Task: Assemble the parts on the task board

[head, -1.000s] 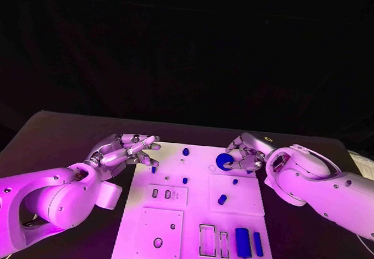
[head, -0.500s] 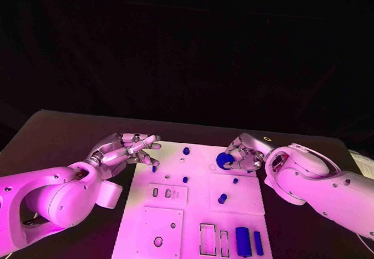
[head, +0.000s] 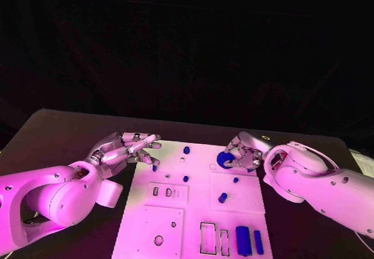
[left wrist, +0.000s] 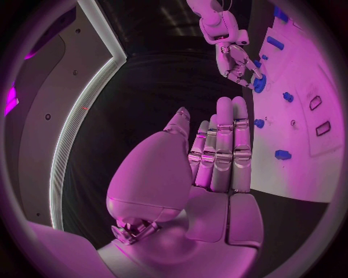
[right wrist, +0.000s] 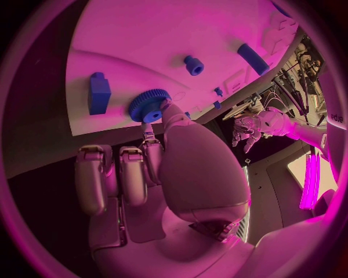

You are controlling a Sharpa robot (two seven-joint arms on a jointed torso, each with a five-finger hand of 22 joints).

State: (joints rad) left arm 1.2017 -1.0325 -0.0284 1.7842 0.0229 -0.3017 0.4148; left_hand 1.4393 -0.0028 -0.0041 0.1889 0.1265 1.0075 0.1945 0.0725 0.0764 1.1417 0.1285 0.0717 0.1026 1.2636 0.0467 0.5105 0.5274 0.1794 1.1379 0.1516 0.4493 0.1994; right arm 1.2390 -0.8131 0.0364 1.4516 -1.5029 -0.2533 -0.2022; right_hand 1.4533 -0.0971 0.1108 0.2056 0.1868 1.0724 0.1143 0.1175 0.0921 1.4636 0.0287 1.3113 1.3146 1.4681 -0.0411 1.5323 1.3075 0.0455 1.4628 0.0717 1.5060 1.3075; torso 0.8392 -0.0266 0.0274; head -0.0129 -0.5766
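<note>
At the task board's (head: pixel 195 227) far edge, right hand (head: pixel 242 153) pinching blue gear (head: pixel 225 161); left hand (head: pixel 126 151) empty, fingers apart

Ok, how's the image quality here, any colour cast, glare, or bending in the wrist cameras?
Head view: magenta light washes the board and both arms, background black, blue parts sharp. Left wrist view: fisheye bends the board edge, and a bright curved strip glares beside the left hand. Right wrist view: same cast, the board's near part is washed out pale, the gear at the right hand stays crisp.
</note>
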